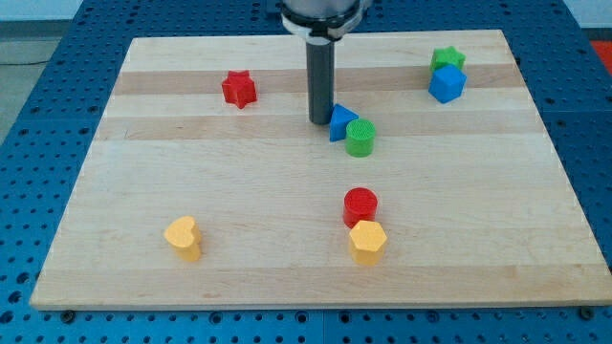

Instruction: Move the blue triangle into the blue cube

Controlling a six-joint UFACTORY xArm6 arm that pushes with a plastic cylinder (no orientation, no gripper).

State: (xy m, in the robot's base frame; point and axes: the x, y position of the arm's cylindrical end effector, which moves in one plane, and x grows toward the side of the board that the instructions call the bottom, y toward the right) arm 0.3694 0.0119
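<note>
The blue triangle (340,120) lies near the middle of the board's upper half, touching a green cylinder (360,138) at its lower right. My tip (320,120) stands just left of the blue triangle, touching or nearly touching it. The blue cube (447,84) sits at the view's upper right, well to the right of the triangle, with a green star (446,59) right above it.
A red star (238,89) lies at the upper left. A red cylinder (360,204) and a yellow hexagon (367,241) sit together below centre. A yellow heart (183,237) lies at the lower left. The wooden board (105,191) rests on a blue perforated table.
</note>
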